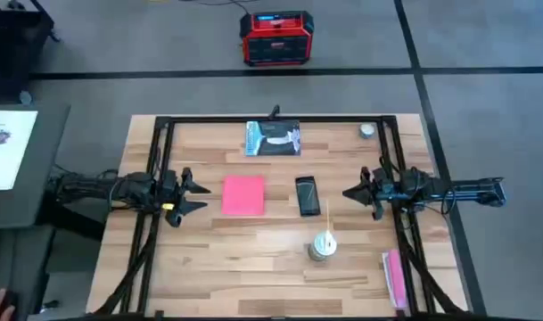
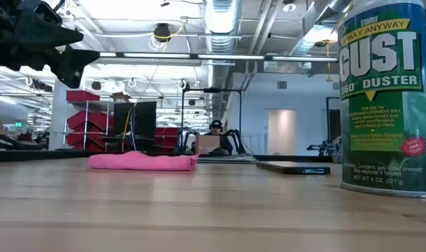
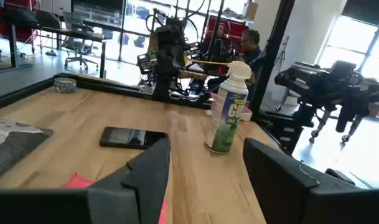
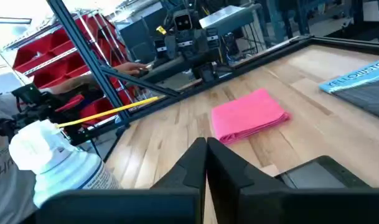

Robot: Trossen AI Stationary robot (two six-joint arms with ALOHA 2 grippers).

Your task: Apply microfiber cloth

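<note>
Spread fingers on the left gripper [image 1: 193, 196] hold nothing at the table's left side, just left of the microfiber cloth [image 1: 244, 195], while the right gripper [image 1: 353, 192] at the right side has its fingers pressed together, also empty. Folded into a pink square, the cloth lies flat on the wooden table [image 1: 253, 259] near its middle, with the black phone [image 1: 308, 195] just to its right and the duster can [image 1: 322, 245] nearer, apart from both.

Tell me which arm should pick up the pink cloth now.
Left, probably. The left hand sits open just beside the microfiber cloth with bare table between them. The right hand is shut and would have to cross the black phone first.
</note>
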